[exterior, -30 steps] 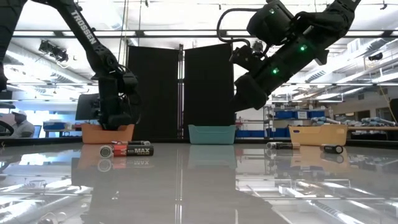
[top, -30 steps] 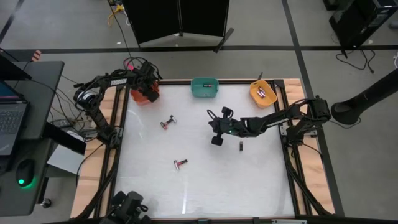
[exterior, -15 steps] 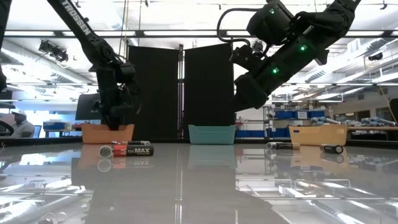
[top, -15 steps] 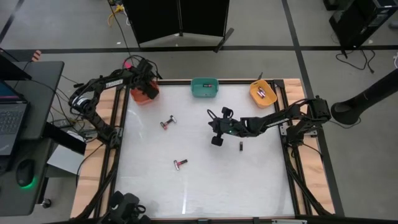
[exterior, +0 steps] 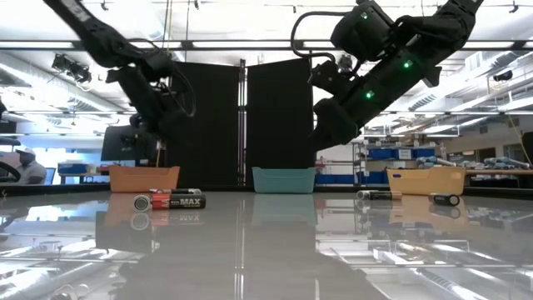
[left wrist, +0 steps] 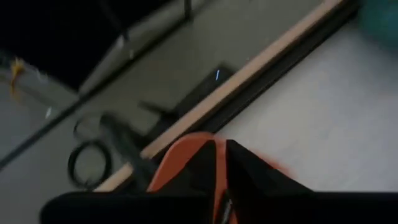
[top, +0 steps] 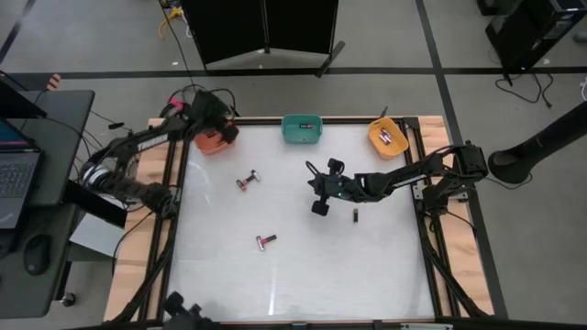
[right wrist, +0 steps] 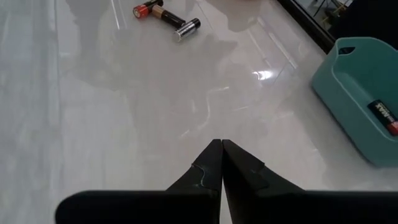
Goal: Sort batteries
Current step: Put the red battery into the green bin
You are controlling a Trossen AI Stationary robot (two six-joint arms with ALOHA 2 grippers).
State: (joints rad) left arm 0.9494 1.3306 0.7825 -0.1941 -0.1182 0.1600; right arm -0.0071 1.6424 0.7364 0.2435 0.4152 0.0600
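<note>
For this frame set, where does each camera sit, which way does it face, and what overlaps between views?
High view: overhead, straight down on the table; both arms, left end effector over the orange bin.
Low view: table height, level toward the room; both arms enter from above.
Left wrist view: past its own dark fingers at the orange bin and table edge.
Right wrist view: past the shut right end effector over the table at the teal bin.
Shared: the battery pair also appears in the high view.
</note>
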